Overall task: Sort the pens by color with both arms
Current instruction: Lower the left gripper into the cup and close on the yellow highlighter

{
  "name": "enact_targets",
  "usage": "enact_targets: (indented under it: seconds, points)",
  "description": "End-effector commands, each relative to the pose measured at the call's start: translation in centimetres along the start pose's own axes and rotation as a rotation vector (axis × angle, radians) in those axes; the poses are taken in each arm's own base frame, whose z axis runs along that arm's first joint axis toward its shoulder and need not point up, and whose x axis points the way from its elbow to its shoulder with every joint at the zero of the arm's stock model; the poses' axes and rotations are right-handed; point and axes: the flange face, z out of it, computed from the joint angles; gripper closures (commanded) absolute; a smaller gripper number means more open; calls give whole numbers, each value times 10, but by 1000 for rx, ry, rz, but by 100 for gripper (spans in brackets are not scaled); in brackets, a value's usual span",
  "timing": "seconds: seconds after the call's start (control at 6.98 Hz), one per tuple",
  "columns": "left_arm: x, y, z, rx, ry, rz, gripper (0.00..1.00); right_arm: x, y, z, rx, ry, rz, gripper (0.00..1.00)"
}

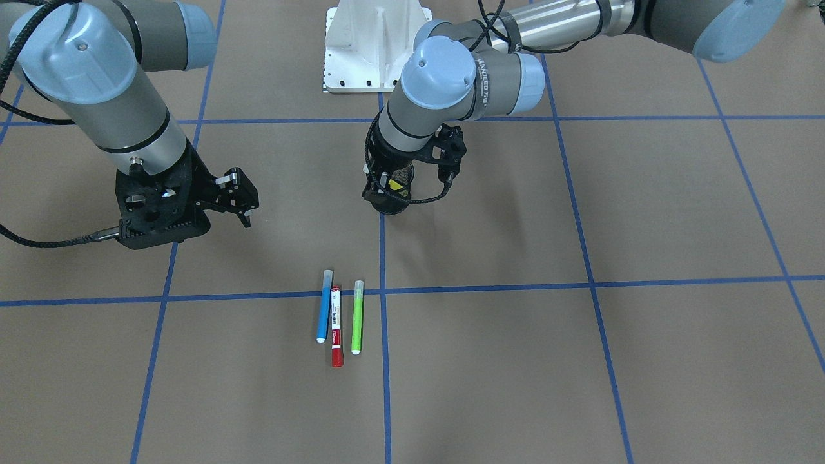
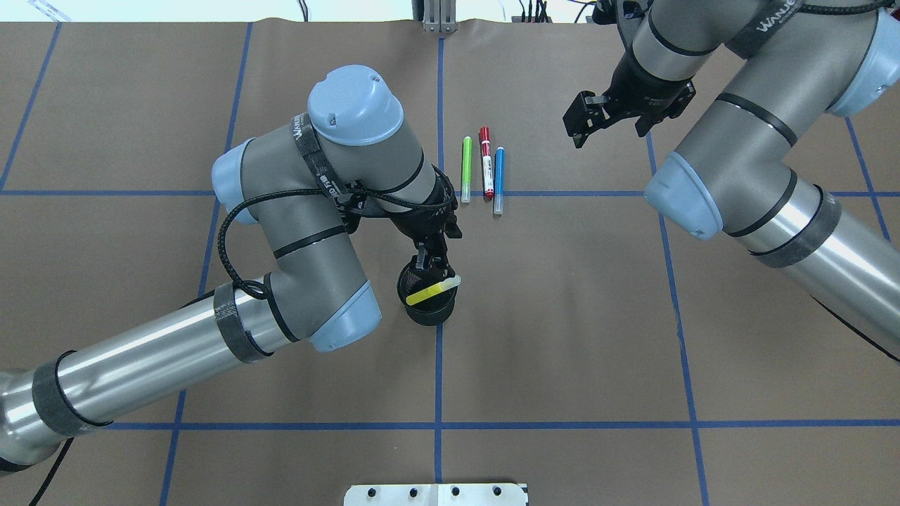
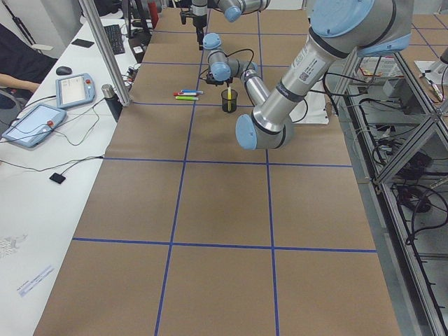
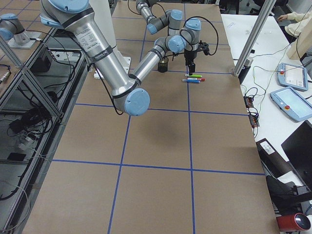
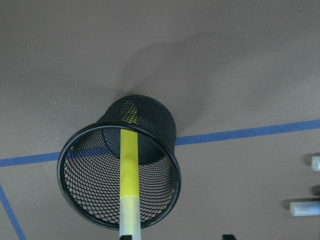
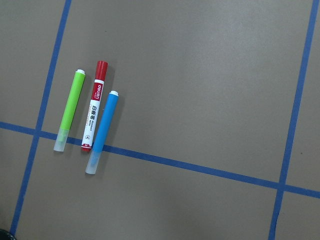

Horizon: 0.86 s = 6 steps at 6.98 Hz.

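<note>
Three pens (image 2: 485, 172) lie rowed; my left gripper (image 2: 432, 274) hangs part open over the yellow pen (image 2: 430, 291) in the mesh cup (image 2: 422, 318), probably for sorting; right gripper (image 2: 575, 133) gapes empty

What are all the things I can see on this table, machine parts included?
pens lying flat: three, side by side across a blue tape line: green pen, red pen with a white label in the middle, blue pen
yellow pen: one, yellow with a pale cap, lower end inside the cup
mesh cup: one, black, upright on a tape line, nearer the robot than the row
pedestal: one, white, at the table's robot side
table: one, brown cover with a blue tape grid
left gripper: one, black, above the cup, part open over the yellow pen's cap end
right gripper: one, black, open and empty, in the air beside the row
</note>
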Motion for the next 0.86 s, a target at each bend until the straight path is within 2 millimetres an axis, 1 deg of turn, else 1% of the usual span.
enact_targets:
  seconds: [0.0, 0.14, 0.43, 0.57, 0.72]
  points:
    - [-19, -7, -3, -14, -9, 14, 32, -1, 0, 1, -2, 1, 0, 2]
    - [-23, -10, 1, -10, -17, 16, 32, -1, 0, 1, -1, 0, -1, 2]
    - [-25, -8, 9, -6, -23, 21, 33, -2, 0, 0, 1, -1, -3, 2]
    - [-30, -6, 14, -10, -28, 29, 34, -2, 0, 0, 0, -1, -2, 2]
    - [-29, -4, 14, -14, -25, 32, 34, -2, 0, 0, 1, -1, -3, 2]
